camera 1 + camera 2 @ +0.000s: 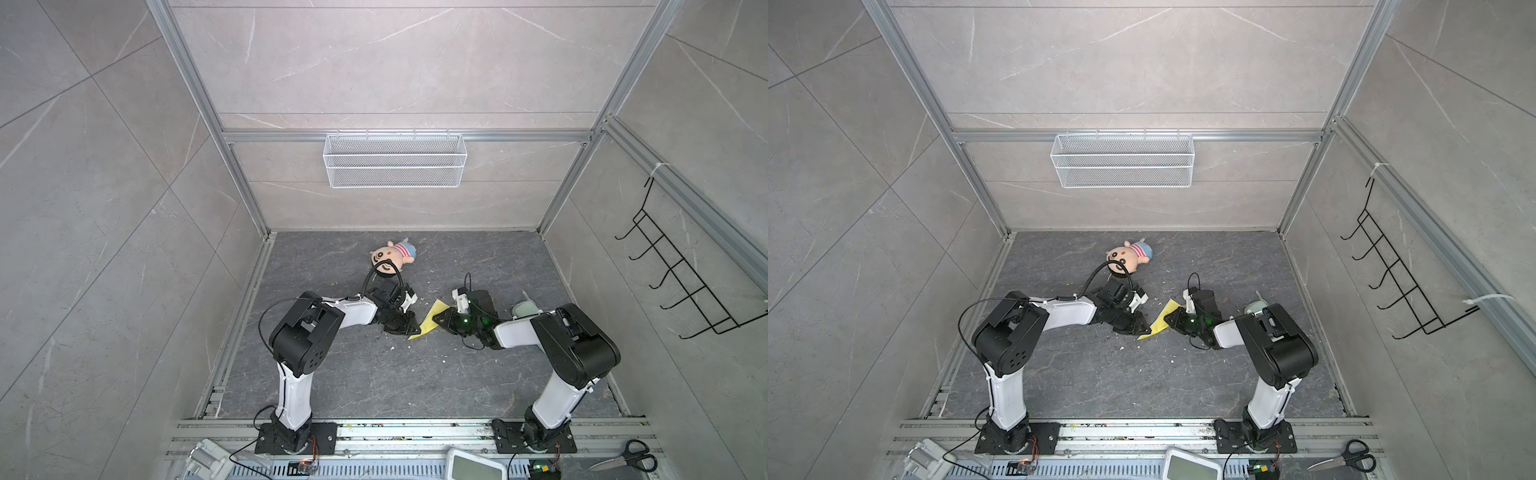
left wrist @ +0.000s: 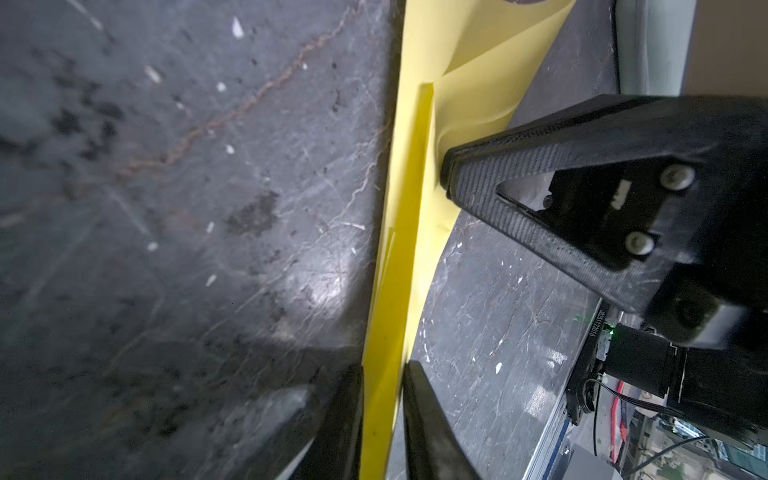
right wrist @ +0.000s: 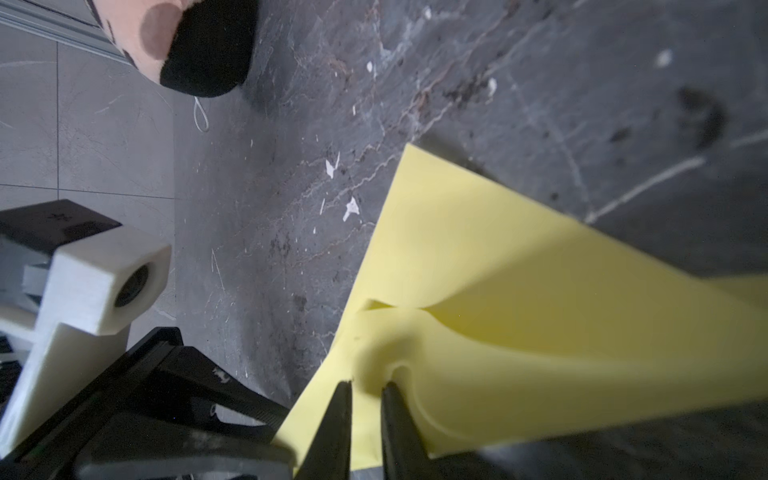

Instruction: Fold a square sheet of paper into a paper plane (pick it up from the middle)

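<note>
We see the right claw pinching the yellow paper [image 1: 429, 319], the left not yet.
Our left claw [image 2: 383, 370] is nearly closed on a long folded edge; the right claw [image 3: 367, 385], equally narrow, nips the opposite side and puckers it. The paper spans the gap between the two claws, creased lengthwise, one sharp corner pointing ahead of the right claw, over the dark table [image 1: 374, 374].

In both top views the sheet of paper [image 1: 428, 322] lies on the table [image 1: 374, 374] at mid-frame, with the left gripper [image 1: 410, 328] at its left side and the right gripper [image 1: 437, 321] at its right. A plush doll [image 1: 392, 257] lies above and left of it, and a pad [image 1: 521, 309] lies further right.
</note>
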